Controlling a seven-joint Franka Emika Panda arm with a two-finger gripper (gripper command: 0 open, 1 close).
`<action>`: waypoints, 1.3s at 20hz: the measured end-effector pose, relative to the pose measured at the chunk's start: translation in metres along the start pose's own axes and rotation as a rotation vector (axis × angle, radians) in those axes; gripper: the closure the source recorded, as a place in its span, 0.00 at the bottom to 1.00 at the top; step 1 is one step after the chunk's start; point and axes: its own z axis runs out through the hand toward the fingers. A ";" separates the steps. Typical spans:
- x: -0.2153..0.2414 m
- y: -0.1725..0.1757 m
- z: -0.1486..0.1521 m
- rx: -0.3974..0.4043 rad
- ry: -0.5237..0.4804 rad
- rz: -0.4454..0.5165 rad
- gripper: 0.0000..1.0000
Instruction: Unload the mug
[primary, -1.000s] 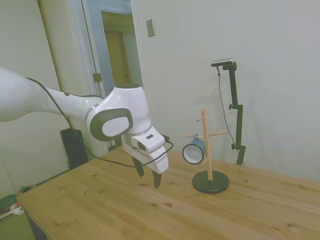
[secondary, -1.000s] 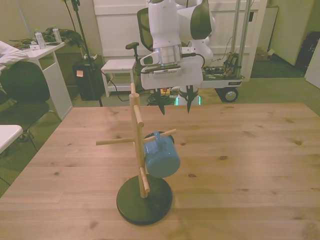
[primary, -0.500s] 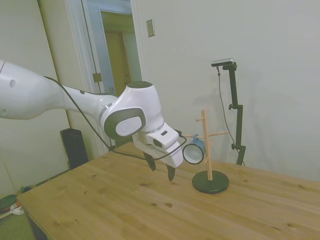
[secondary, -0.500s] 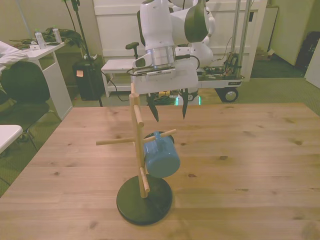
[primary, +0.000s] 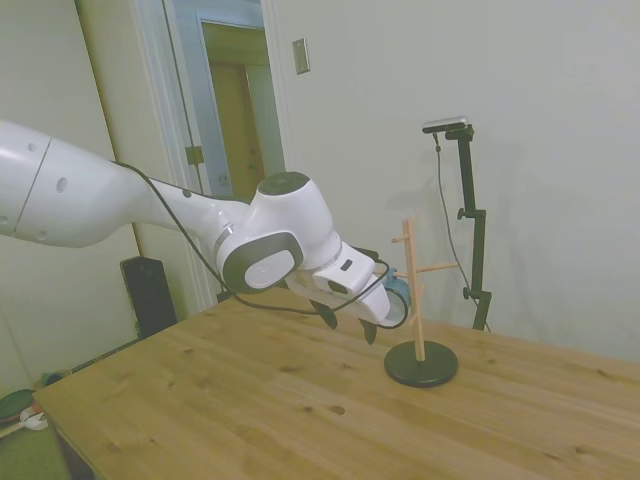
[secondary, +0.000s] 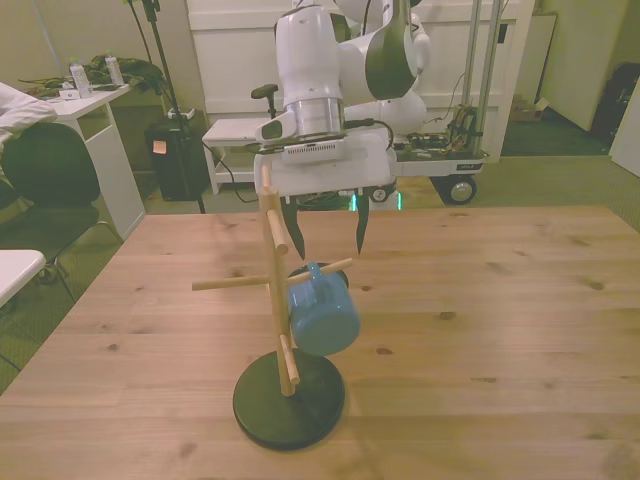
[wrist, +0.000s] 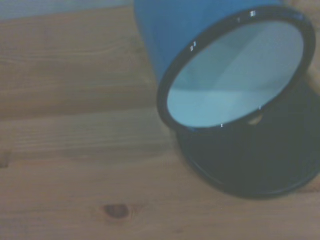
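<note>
Table (secondary: 520, 300): wooden, plank top, knots visible, fills the lower half of the front and side views.

Arm (primary: 150, 205): white, reaches across the table with a black cable looped along it. Wrist tilted toward the rack.

Rack (secondary: 275, 290): wooden post with pegs on a round black base (secondary: 290, 405). In the side view it stands at about 3 o'clock from the gripper, near it. In the front view the base sits at about 6 o'clock from the gripper, toward the near table edge.

Gripper (secondary: 332, 235): dark fingers spread wide, nothing between them. In the front view they hang just above the mug, at its 12 o'clock, one finger close beside the post, the other past the mug's far side. Not touching the mug as far as can be seen. In the side view the gripper (primary: 348, 325) covers about half of the mug.

Mug (secondary: 322, 310): light blue, hangs by its handle on a peg, tilted, at about 3 o'clock from the post in the front view. Clear of the table, above the base. In the side view about half of the mug (primary: 400, 290) shows past the gripper. In the wrist view the mug (wrist: 200, 35) shows a dark rim and white inside, mouth toward the camera, black base (wrist: 260, 160) behind it.
</note>
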 end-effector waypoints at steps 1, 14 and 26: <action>0.002 -0.002 0.001 0.011 0.013 -0.014 0.00; 0.011 -0.026 0.014 0.079 0.109 -0.077 0.00; 0.012 -0.051 0.028 0.243 0.117 -0.142 0.00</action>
